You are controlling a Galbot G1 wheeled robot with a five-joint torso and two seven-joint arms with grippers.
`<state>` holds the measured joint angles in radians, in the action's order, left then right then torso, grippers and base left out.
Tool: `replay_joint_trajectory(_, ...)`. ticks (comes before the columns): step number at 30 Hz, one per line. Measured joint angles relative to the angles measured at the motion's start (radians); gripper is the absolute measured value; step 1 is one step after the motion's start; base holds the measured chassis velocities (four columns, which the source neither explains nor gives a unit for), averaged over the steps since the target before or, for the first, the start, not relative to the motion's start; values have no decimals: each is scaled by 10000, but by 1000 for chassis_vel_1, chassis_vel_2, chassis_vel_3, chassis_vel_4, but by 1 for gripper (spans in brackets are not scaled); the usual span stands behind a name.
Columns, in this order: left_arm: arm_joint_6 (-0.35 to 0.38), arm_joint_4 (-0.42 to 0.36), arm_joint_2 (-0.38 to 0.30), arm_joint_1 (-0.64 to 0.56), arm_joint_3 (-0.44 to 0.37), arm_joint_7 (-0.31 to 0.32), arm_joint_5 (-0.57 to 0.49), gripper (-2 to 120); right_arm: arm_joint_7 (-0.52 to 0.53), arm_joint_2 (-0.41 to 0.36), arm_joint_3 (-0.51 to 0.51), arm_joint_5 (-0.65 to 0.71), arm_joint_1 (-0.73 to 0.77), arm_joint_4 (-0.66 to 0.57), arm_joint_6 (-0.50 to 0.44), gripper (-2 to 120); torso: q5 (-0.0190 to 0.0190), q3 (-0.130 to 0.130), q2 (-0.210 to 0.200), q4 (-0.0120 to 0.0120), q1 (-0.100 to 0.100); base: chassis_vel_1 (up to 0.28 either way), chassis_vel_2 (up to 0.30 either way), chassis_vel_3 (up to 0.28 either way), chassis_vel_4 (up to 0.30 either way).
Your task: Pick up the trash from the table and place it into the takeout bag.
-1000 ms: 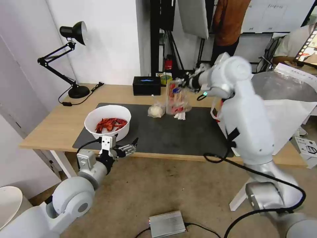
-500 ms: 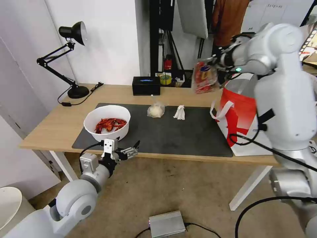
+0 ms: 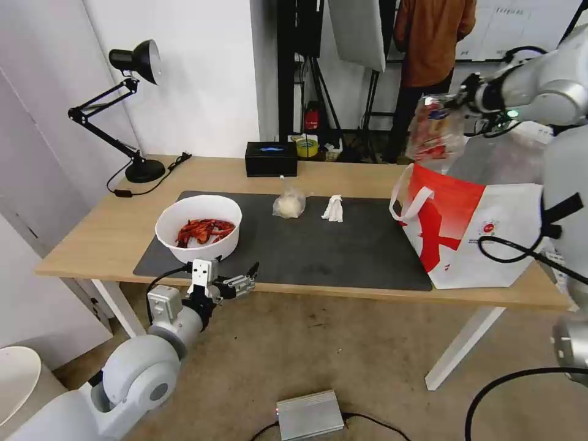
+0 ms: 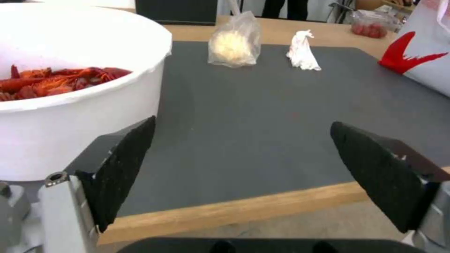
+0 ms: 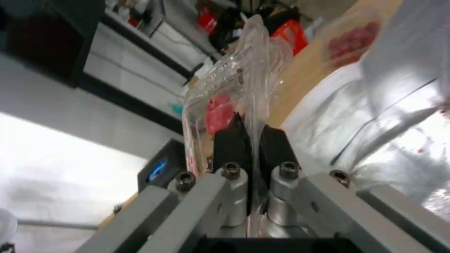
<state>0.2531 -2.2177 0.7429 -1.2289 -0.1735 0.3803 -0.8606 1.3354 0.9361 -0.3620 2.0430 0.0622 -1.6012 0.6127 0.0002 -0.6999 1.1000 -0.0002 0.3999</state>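
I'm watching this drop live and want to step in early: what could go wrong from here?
The right gripper pinches only a thin edge of the clear plastic clamshell with red bits, so it might slip free. The clamshell hangs by the left, far-side rim of the white and red takeout bag, so a release could catch the rim or land on the light-wood table. The soft bag's mouth could also fold shut.

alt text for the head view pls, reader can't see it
The right gripper holds a clear plastic clamshell above the open takeout bag at the table's right end. A bowl of crayfish shells, knotted bag and tissue lie on the grey mat; the left gripper waits open above the table's near edge.
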Motion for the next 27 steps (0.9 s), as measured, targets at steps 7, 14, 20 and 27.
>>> replay_joint_trajectory(7,-1,29,135,-60,6,6,46,100,-42,-326,-185,37,73,306,-6,0,0,-1,0,1,0,0,0,0,0)
replay_joint_trajectory(14,1,-90,169,-293,-99,21,119,100,-212,-669,-411,23,196,751,42,0,0,0,0,1,0,0,0,0,0)
replay_joint_trajectory(20,2,-168,149,-374,-179,34,119,100,-389,-838,-805,-44,566,900,112,0,-2,0,0,0,0,0,0,0,0)
replay_joint_trajectory(27,1,-245,129,-467,-242,41,126,100,-431,-910,-1257,-185,1345,875,223,0,0,-2,0,1,0,0,0,0,0)
